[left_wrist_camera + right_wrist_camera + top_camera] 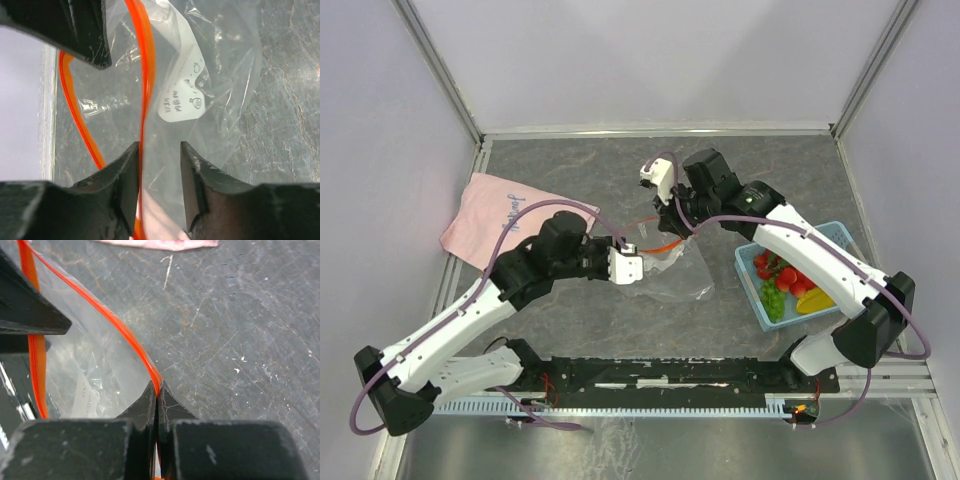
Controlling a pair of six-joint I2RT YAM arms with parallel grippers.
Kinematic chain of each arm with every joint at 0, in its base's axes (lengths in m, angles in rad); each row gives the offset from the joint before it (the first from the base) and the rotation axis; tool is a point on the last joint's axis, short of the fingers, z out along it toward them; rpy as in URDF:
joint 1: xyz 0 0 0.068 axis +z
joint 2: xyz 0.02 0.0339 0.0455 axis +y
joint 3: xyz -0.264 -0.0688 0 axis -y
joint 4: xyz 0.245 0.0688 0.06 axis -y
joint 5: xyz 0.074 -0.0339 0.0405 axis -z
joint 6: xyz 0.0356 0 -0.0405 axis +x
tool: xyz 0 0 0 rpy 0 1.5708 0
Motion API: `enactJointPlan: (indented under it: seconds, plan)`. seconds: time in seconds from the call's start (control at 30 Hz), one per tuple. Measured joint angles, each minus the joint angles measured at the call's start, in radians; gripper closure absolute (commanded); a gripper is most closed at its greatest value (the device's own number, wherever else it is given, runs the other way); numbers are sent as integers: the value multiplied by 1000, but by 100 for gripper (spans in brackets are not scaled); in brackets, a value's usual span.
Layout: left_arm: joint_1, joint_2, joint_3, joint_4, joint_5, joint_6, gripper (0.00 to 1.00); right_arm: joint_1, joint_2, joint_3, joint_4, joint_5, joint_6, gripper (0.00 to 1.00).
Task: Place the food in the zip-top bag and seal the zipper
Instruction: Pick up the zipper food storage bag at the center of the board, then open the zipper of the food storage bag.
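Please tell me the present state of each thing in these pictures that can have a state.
zip-top bag: mouth open, empty.
zipper: unsealed, strips apart.
food: in the basket, not bagged.
left gripper: jaws apart around a zipper strip.
right gripper: jaws shut on the zipper.
pink cloth: lying loose, untouched.

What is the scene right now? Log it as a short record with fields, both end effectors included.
left end effector: open, jaws astride the bag's mouth edge
right end effector: shut on the zipper
zip-top bag: between the arms, mouth open, no food seen inside
food: in the light-blue basket, right of the bag
pink cloth: flat, far left
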Motion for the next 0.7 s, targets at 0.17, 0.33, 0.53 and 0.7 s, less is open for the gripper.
enactJointPlan:
  seconds: [0.17,0.33,0.53,0.7]
  plan:
    - [-4,-84,-55,100,-51,-112,48,0,-44,-58,90,101,101,98]
    - [-5,-149,-84,232,-137,-328,45,0,-84,-130,200,203,201,99]
    - [-5,-208,-146,420,-347,-747,42,5,-126,-240,360,311,322,98]
    - [-5,-202,-172,453,-546,-1115,37,27,-152,-320,480,409,391,98]
